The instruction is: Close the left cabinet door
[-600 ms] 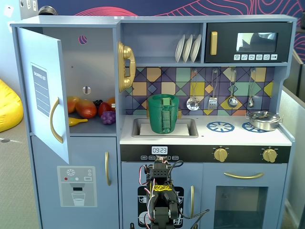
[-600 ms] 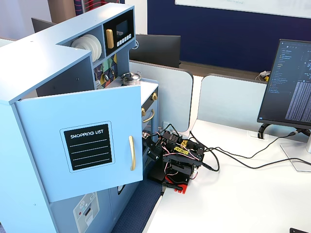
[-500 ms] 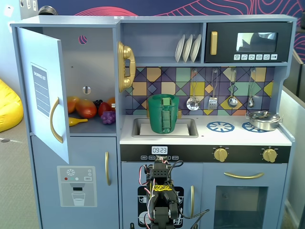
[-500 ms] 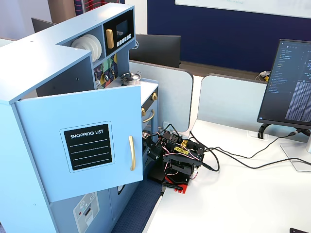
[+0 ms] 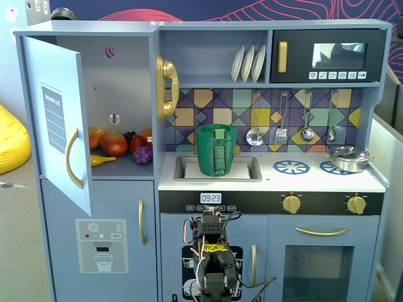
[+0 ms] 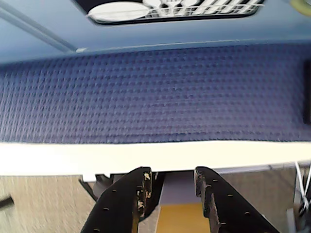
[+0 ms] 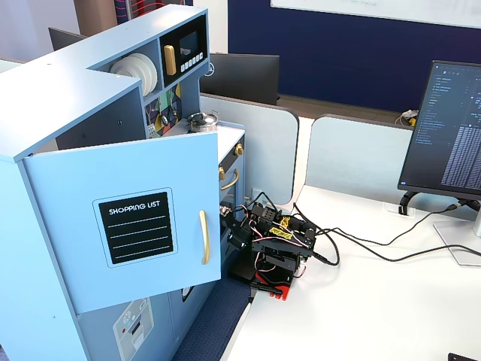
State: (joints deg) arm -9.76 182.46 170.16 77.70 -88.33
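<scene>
The left cabinet door (image 5: 60, 126) is light blue and stands swung open toward the camera, hinged at its left edge, with its curved gold handle (image 5: 72, 158) facing out. In another fixed view the door (image 7: 128, 226) shows its black "SHOPPING LIST" panel (image 7: 137, 226). My arm (image 5: 214, 258) sits folded low on the white table in front of the kitchen's middle, far from the door. In the wrist view my gripper (image 6: 171, 171) points down over the table's edge, its black fingers (image 6: 133, 194) apart with nothing between them.
Toy fruit (image 5: 119, 143) lies inside the open compartment. Below it is the blue door with the ice-dispenser graphic (image 5: 104, 245). A gold phone (image 5: 166, 88) hangs beside the opening. A green basket (image 5: 217, 150) sits in the sink. A monitor (image 7: 451, 128) and cables (image 7: 361, 248) are on the table.
</scene>
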